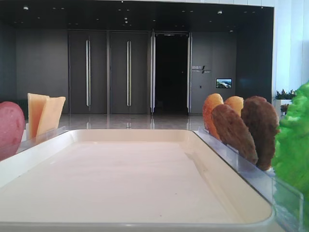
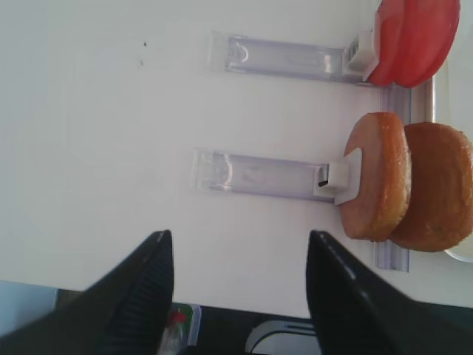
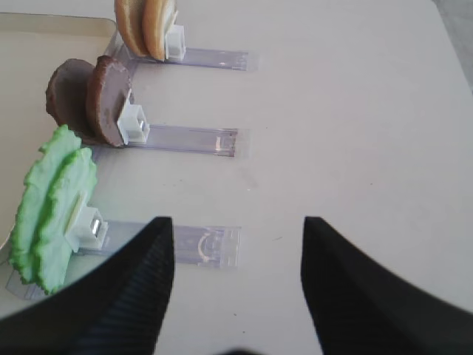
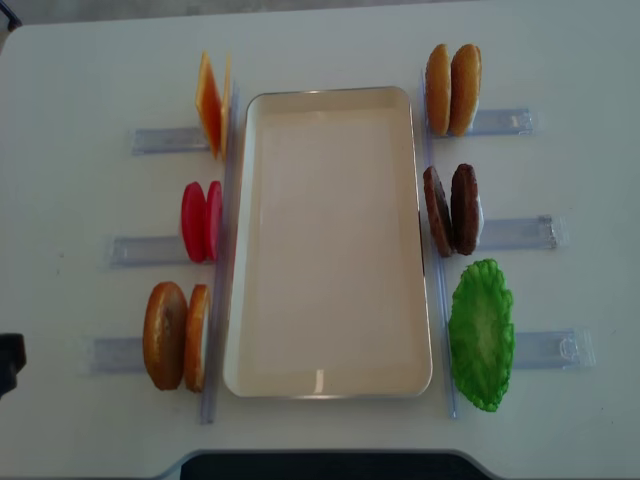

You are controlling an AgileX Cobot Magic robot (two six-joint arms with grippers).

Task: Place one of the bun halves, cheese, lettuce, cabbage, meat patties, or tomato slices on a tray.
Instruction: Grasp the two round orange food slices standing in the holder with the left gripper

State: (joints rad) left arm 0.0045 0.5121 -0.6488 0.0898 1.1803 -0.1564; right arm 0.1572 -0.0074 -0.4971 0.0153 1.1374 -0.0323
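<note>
Black, ribbed, spread wide with nothing between: left gripper (image 2: 236,296) high over bare white table (image 2: 96,148), jaws apart and empty. At two o'clock from it, bun halves (image 2: 403,185) on edge at the end of a clear plastic holder (image 2: 255,175); at one o'clock, tomato slices (image 2: 414,41) upright on another holder. Same story for right gripper (image 3: 233,285): jaws well apart, gripping nothing. At nine o'clock, lettuce (image 3: 52,211) in its stand; at eleven o'clock, meat patties (image 3: 92,101); farther up, two orange-golden rounds (image 3: 145,26). From overhead, cream-white tray (image 4: 330,380) central; cheese (image 4: 210,105) at ten o'clock, lettuce at four o'clock.
</note>
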